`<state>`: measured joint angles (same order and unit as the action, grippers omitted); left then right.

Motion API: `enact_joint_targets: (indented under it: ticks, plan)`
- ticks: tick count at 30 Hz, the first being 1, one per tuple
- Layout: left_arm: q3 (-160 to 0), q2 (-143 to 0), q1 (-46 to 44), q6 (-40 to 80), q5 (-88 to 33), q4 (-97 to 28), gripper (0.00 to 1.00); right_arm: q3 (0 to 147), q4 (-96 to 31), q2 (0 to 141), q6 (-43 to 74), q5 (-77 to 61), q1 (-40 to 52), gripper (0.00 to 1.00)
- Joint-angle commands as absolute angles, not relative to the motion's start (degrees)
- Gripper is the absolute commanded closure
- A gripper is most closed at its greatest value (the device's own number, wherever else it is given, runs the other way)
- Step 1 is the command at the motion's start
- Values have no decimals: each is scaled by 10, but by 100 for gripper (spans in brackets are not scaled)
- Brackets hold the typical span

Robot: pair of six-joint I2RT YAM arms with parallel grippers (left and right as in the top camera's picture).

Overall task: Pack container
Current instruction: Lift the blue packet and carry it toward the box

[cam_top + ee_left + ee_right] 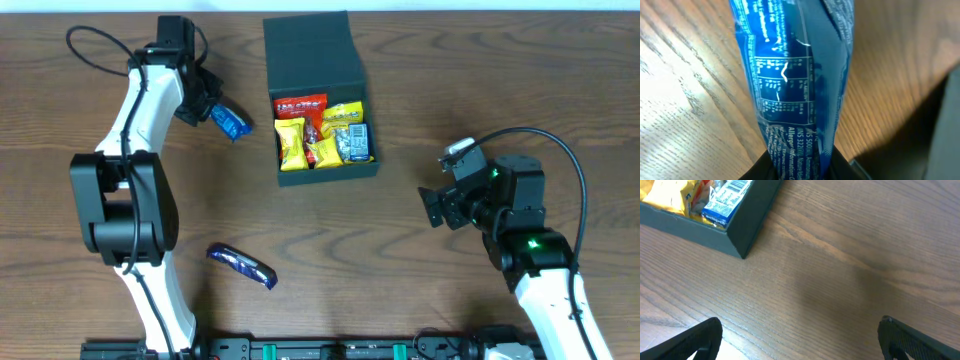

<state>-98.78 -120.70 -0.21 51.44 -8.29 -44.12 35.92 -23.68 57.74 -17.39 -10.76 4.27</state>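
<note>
Your left gripper [210, 112] is in the upper left of the overhead frame. It is clenched on 1 blue snack packet [230, 123]. In the left wrist view this packet fills the middle of the frame, with white print on it, and its lower end sits between the dark fingers at the bottom edge. Whether the packet touches the wooden table [360, 260] you cannot tell.

The container [310, 50] stands at the upper centre of the overhead frame, to the right of the held packet and apart from it. Its flap lid is folded back toward the top edge. Inside lie yellow packets [291, 145], a red packet [300, 104] and a blue and white packet [357, 142].

A second blue packet [242, 266] lies flat on the table at the lower left of centre, well apart from the container.

Your right gripper [430, 208] is at the right side, released, its 2 fingers wide apart over bare wood and grasping nothing.
</note>
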Motion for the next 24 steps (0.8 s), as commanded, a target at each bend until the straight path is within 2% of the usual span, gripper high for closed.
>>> enact_joint_targets:
  ticks: [1,5,13,18,24]
  plan:
    - [-1014,-1165,-1,436,-95,-444,79,359,-236,577,-180,-114,38,1]
    - [-1014,-1133,-5,378,-104,-447,85,359,-236,577,-180,-114,38,1]
    - [-1014,-1070,-38,285,-106,-444,82,359,-236,577,-180,-114,38,1]
    - [-1014,-1044,-86,152,-107,-435,80,359,-236,577,-180,-114,38,1]
    - [-1014,-1040,-161,-67,-117,-450,78,359,-236,577,-180,-114,38,1]
